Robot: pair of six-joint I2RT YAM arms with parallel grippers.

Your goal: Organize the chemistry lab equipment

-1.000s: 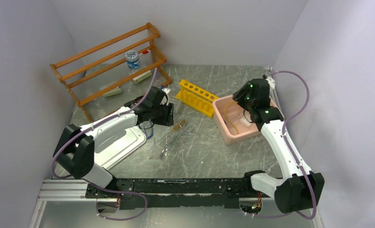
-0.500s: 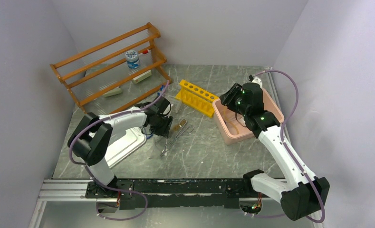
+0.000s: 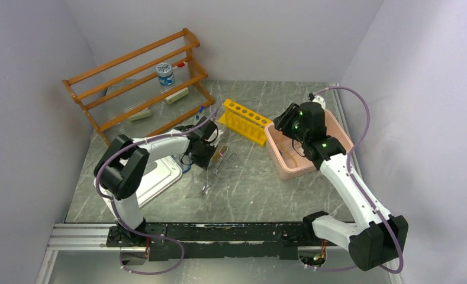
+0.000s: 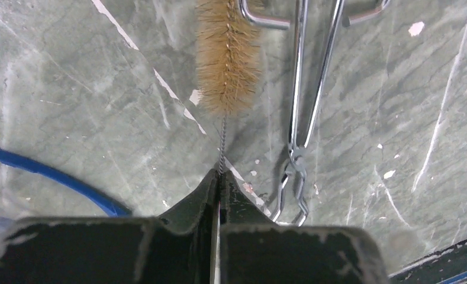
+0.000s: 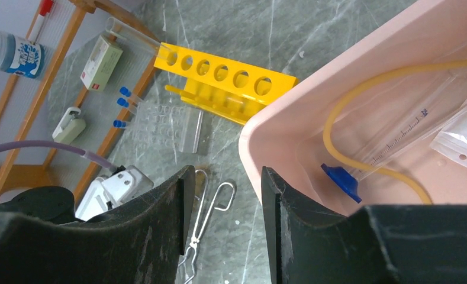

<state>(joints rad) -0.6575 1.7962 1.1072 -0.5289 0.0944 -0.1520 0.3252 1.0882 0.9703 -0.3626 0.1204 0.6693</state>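
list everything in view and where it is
shelf rack: one, orange-brown, back left
jar: one, white, blue label, on the shelf rack
tube rack: one, yellow, centre back
tub: one, pink, right
hose: one, tan, in the tub
packet: one, clear, in the tub
brush: one, tan bristles, beside the tongs
tongs: one, metal, mid-table
cord: one, blue, left of the brush
tray: one, white, left front
capped tubes: three, blue caps, by the shelf rack
left gripper: one, black, shut on the brush wire
right gripper: one, black, open, over the tub rim
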